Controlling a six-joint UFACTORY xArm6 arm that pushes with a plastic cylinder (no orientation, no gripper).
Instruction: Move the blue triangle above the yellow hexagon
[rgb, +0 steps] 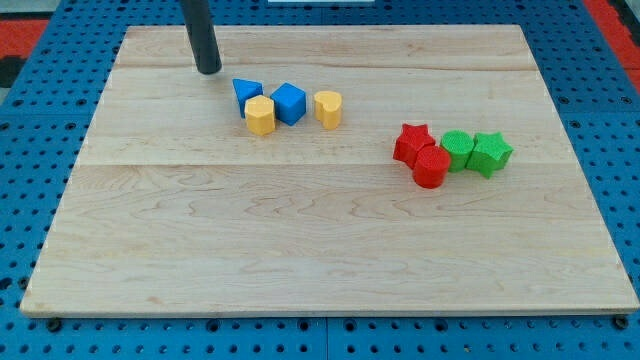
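The blue triangle (246, 91) lies on the wooden board (320, 240), touching the upper left of the yellow hexagon (260, 116). A blue cube (289, 103) sits just right of the hexagon. My tip (208, 70) rests on the board up and to the left of the blue triangle, a short gap away from it.
A yellow heart-shaped block (328, 108) sits right of the blue cube. Toward the view's right is a cluster: a red star (411, 143), a red cylinder (432, 167), a green cylinder (457, 150) and a green star (491, 153).
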